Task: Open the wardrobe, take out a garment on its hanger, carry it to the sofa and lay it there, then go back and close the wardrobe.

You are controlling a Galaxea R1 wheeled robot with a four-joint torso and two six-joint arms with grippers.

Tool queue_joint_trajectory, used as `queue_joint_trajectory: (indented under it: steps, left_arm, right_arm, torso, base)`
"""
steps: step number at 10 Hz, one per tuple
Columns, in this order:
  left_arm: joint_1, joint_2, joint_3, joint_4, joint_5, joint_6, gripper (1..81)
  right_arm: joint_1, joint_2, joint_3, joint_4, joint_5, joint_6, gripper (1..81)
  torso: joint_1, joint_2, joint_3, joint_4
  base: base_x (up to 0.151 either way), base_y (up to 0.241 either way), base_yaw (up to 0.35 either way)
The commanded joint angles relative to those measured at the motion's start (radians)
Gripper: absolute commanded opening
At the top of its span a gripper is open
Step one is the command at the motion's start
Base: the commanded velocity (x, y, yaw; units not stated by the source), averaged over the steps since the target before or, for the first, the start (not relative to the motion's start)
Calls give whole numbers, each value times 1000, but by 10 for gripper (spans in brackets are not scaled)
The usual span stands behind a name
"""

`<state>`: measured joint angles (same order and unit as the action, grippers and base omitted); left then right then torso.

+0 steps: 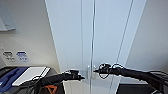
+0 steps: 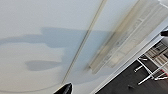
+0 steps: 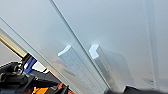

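Note:
The wardrobe stands right in front of me, tall and white, with both doors shut. Its two small white handles sit side by side at the centre seam, and they loom large in the right wrist view as handles. My left gripper reaches in just left of and slightly below the handles. From the right, my right gripper points at the right-hand handle, almost touching it. In the left wrist view the door panel is very close. The garment and the sofa are hidden.
A pale wall with two small signs lies to the left. Below them a white board rests on a blue and dark surface. A dark floor with white frame legs lies beside the wardrobe's foot.

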<state>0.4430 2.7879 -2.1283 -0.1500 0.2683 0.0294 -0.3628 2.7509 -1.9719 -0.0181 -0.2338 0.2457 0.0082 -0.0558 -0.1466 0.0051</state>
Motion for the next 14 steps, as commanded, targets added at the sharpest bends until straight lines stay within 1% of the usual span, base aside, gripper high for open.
queue_joint_trajectory:
  steps: [1, 3, 4, 9, 12, 14]
  left_arm:
    - [-187, 21, -13, -11, 15, 6, 811]
    - [-189, 56, -54, -8, 15, 6, 811]
    - [-189, 90, -106, -8, 15, 6, 811]
    - [-203, 223, -254, -2, 11, 11, 811]
    - [-220, 273, -260, 15, 9, 14, 811]
    - [-226, 313, -272, 47, 5, 14, 811]
  right_arm:
    - [198, 65, -105, 21, -1, 6, 811]
    - [204, 100, -145, 23, -7, 6, 811]
    - [208, 115, -151, 24, -12, 7, 811]
    - [199, 144, -146, 33, -13, 7, 811]
    - [173, 144, -139, 33, -6, 7, 811]
    - [161, 143, -126, 32, -1, 7, 811]
  torso:
    - [0, 0, 0, 0]
    - [0, 0, 0, 0]
    - [0, 0, 0, 0]
    - [0, 0, -1, 0]
    - [1, 0, -1, 0]
    - [1, 0, -1, 0]
  base:
    - [0, 0, 0]
    - [0, 0, 0]
    - [0, 0, 0]
    - [0, 0, 0]
    - [0, 0, 0]
    - [0, 0, 0]
